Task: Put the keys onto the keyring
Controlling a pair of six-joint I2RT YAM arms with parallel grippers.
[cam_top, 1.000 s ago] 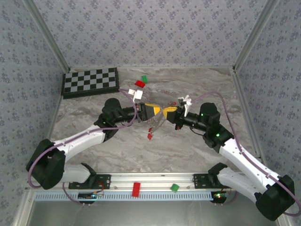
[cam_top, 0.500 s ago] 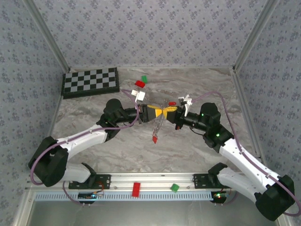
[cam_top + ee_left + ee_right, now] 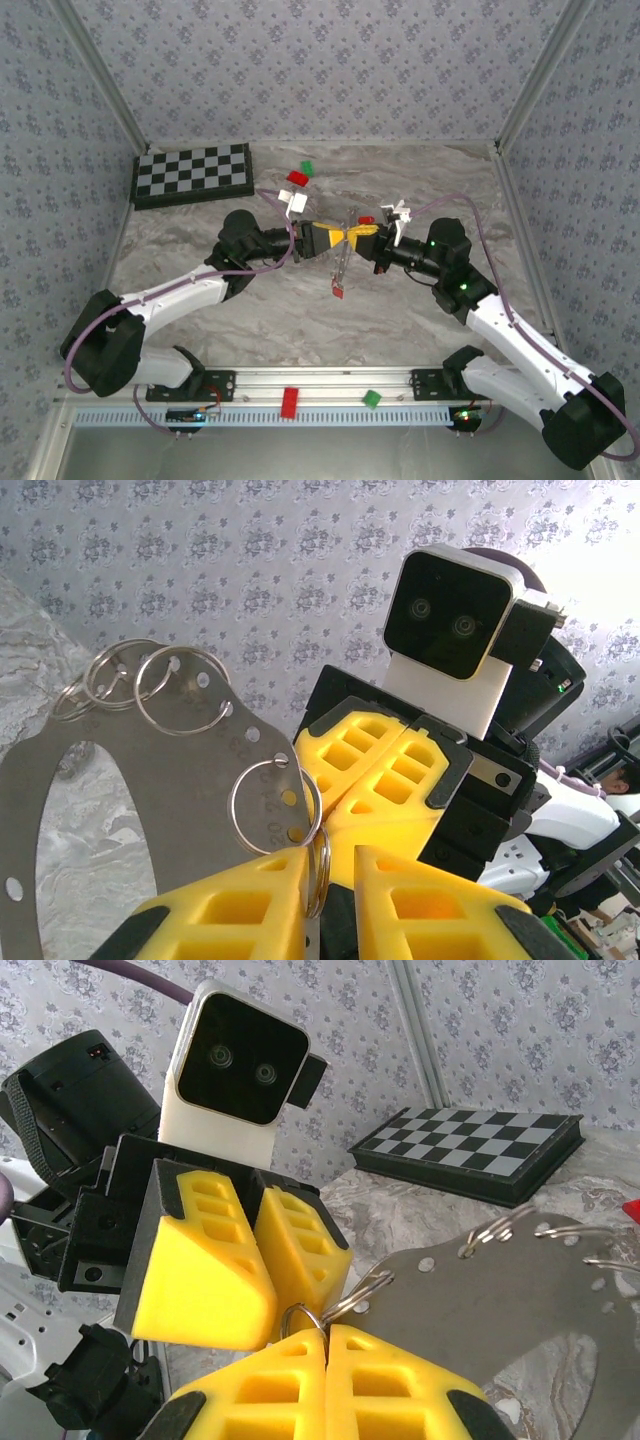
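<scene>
- Top external view is showing the left pincer (image 3: 341, 237) and the right pincer (image 3: 356, 233) meeting tip to tip above the middle of the counter (image 3: 250, 320).
- The keyring (image 3: 343, 262) is hanging between them, clear of the counter, with one red key (image 3: 338, 290) dangling at its lower end.
- A second red key (image 3: 366, 220) is showing just beyond the right pincer.
- The right pincer is clamping shut on a split ring (image 3: 303, 1316) of the keyring.
- The left pincer is standing narrow, with a ring wire (image 3: 318, 875) sitting in its gap; whether it is pinching that wire, I cannot tell.
</scene>
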